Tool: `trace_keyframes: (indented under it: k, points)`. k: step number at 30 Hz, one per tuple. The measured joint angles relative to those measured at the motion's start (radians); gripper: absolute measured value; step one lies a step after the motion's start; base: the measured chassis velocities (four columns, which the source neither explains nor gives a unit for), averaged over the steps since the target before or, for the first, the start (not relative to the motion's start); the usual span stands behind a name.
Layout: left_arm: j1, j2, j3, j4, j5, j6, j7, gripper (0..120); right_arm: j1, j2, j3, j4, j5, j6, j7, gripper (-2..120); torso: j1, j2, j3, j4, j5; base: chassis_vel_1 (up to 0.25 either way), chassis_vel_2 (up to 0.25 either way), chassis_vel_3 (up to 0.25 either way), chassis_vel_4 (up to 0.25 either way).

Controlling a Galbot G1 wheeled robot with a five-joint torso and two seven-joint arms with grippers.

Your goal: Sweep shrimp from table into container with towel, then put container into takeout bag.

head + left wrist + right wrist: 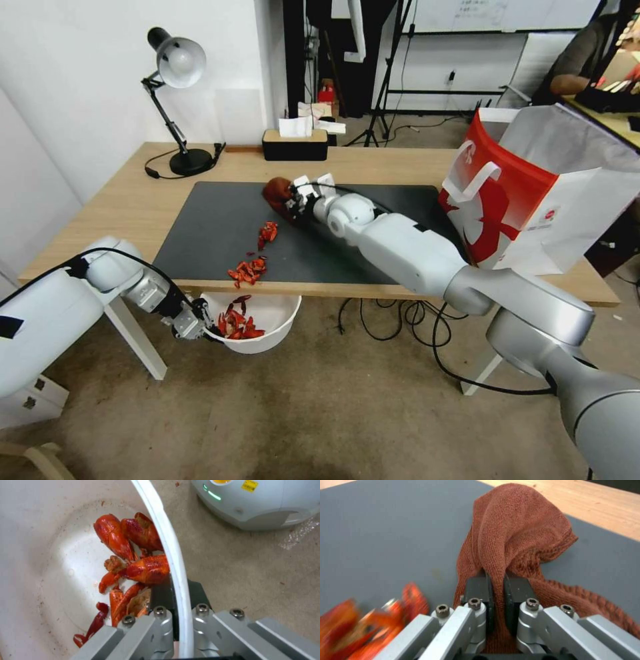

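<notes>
Across the long light-wood table [400, 163] with its dark grey mat, my right gripper [496, 590] pinches the rust-brown towel [516, 530] behind scattered red-orange shrimp [248, 270]. My left gripper [178, 616] clamps the white plastic bowl's [277, 320] rim below the edge, partly filled; the red-and-white paper takeout bag [533, 193] waits

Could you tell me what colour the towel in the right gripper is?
Rust-brown; the towel shows best in the right wrist view.

Bare dark grey mat [220, 227] lies open left of the shrimp [248, 270] trail. The takeout bag [533, 193] blocks the table's [133, 200] right end. A desk lamp [175, 100] and black tissue box [295, 145] line the far edge, apparently well apart.
</notes>
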Motion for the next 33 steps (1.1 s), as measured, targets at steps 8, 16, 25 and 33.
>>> trace_keyframes:
  k: [8, 16, 25, 33]
  points:
    - [-0.005, -0.011, 0.006, 0.008, 0.001, 0.000, 0.000, 0, -0.024, -0.083, -0.061, 0.166, 0.034, -0.010, 0.003, 5, 0.000, 0.000, 0.000, 0.0002, 0.0003, 0.000, 0.000, 0.000, 0.000]
    - [-0.005, -0.012, 0.007, 0.012, 0.002, -0.001, -0.001, 0, -0.028, -0.125, -0.110, 0.262, 0.049, -0.011, 0.004, 5, 0.000, 0.000, 0.000, 0.0003, 0.0004, 0.000, 0.000, 0.000, 0.000]
    - [-0.009, 0.002, -0.004, 0.014, -0.004, -0.001, -0.001, 0, -0.047, -0.153, -0.138, 0.346, 0.052, -0.011, 0.021, 5, 0.000, 0.000, 0.000, 0.0001, 0.0003, 0.000, 0.000, 0.000, 0.000]
    - [-0.001, 0.018, -0.017, 0.008, -0.014, -0.002, -0.002, 0, -0.044, -0.159, -0.169, 0.401, 0.062, -0.015, 0.034, 5, 0.000, 0.000, 0.000, 0.0002, 0.0002, 0.000, 0.000, 0.000, 0.000]
